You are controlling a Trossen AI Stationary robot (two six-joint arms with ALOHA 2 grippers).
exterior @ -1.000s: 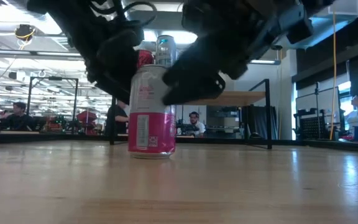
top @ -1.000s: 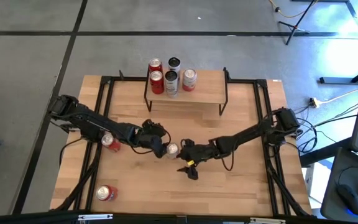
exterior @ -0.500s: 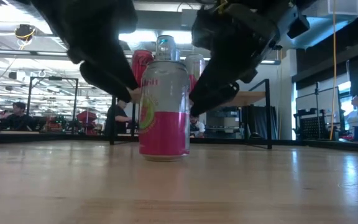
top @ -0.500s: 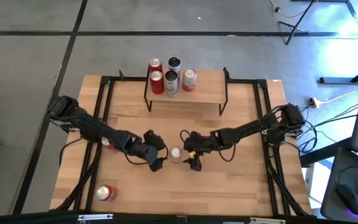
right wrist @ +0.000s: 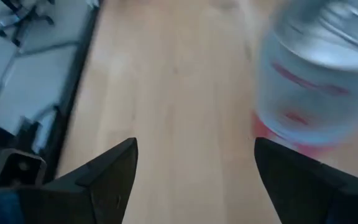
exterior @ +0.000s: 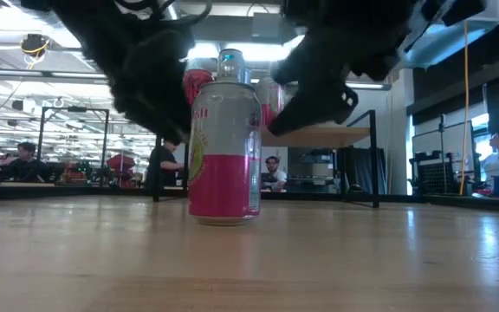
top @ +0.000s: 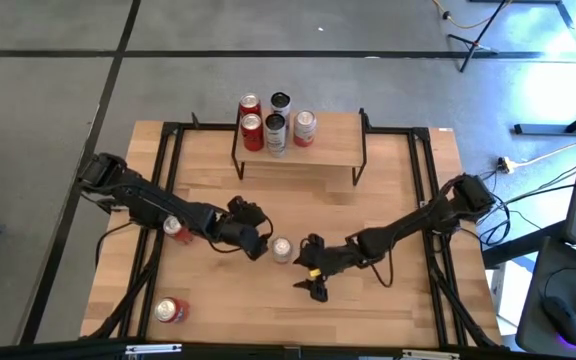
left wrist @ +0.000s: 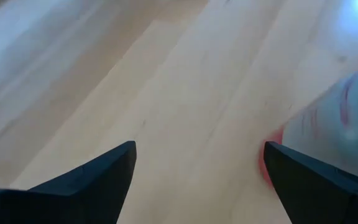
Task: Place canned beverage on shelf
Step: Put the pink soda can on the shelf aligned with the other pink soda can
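Note:
A pink and silver can [top: 282, 249] stands upright on its base on the wooden table; it also shows in the low view [exterior: 224, 152]. My left gripper [top: 259, 246] is open just to the can's left; in the left wrist view [left wrist: 197, 146] the can [left wrist: 337, 118] lies outside one finger. My right gripper [top: 314, 282] is open, to the right of the can and nearer the table's near edge; in its wrist view [right wrist: 196, 142] the can [right wrist: 316, 81] stands off to one side. The shelf [top: 323, 150] at the far side carries several cans. My left gripper has the outer side of one finger [left wrist: 303, 174] right beside the can's silver upper wall; I cannot tell whether they touch. The can stands upright on the table, outside the open fingers.
A red can [top: 173, 228] stands on the table under my left arm, and another red can [top: 171, 310] is near the front left corner. Black frame rails [top: 168, 170] run along the table's sides. Bare wood lies between the can and the shelf.
The can has slid a little toward the table's near edge and stays upright. My right gripper first went beside the can, then drew back toward the near edge. My left gripper has shifted slightly and stays close to the can's left.

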